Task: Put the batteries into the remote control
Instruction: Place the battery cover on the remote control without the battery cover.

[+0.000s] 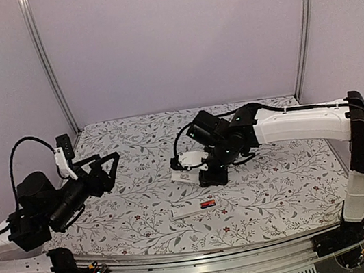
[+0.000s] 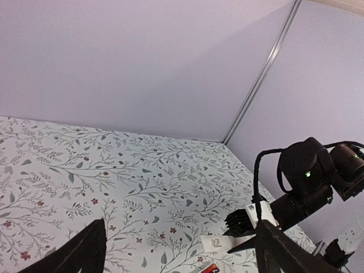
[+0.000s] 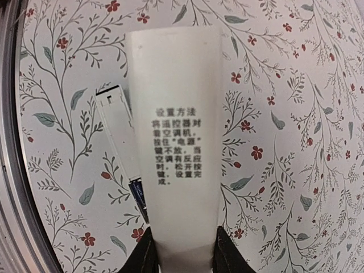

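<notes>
Right gripper [image 3: 185,253]: fingers [image 3: 149,253] were closed on the lower end of a white panel [image 3: 173,114] printed with Chinese text, held above the table [image 1: 279,183]. By its shape, the panel was probably the battery cover.

Remote control [image 3: 114,125]: a slim white bar lying flat on the floral tablecloth, directly under and slightly to one side of the held panel. It showed a recessed, ridged end. In the top view it lay near the front middle of the table.

Batteries:
- Black battery [image 3: 138,199]: lay at the remote's near end, mostly hidden behind the panel.
- Red-orange battery [image 1: 208,202]: lay touching or just beside the same end. Whether either one was seated in the compartment could not be told.

Left gripper [image 1: 100,167]: fingers were spread wide and held nothing. It hung above the left side of the table, well apart from the remote.

Handling, as judged:
- The batteries were light, hard and smooth, and likely to roll or squirt out of a pinch. They were best taken across the body at mid-length.
- The remote was light, stiff plastic and likely to slide on the cloth when pressed. It was best braced by its long edges, away from the open compartment.
- The panel was thin and slightly flexible, so it needed only a light grip.
</notes>
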